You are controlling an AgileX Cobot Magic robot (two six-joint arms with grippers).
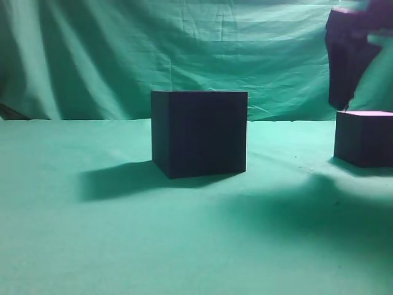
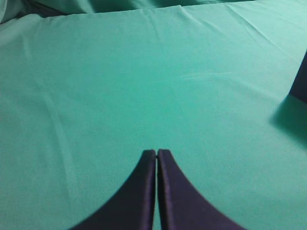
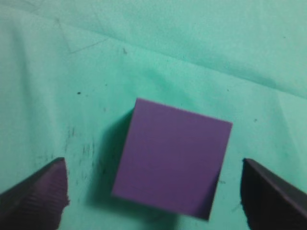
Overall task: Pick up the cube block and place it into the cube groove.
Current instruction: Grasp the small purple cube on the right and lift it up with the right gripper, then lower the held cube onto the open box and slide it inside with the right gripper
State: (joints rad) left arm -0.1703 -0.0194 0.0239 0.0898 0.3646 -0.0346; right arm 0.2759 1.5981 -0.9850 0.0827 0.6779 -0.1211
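right end effector [image 3: 153, 191] hangs wide open above the small purple cube block [image 3: 172, 163] on the green-cloth table [image 1: 123, 246], straddling it for a grasp, well apart from the near-black cube groove [image 1: 199, 132]; left end effector [image 2: 157, 153] rests closed.

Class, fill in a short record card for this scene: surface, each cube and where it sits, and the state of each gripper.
surface: green cloth over the table and backdrop
cube groove: large near-black box, centre of the exterior view
cube block: small purple cube, on the cloth at far right
right gripper: open, above the cube block, fingers either side, not touching
left gripper: shut, empty, over bare cloth
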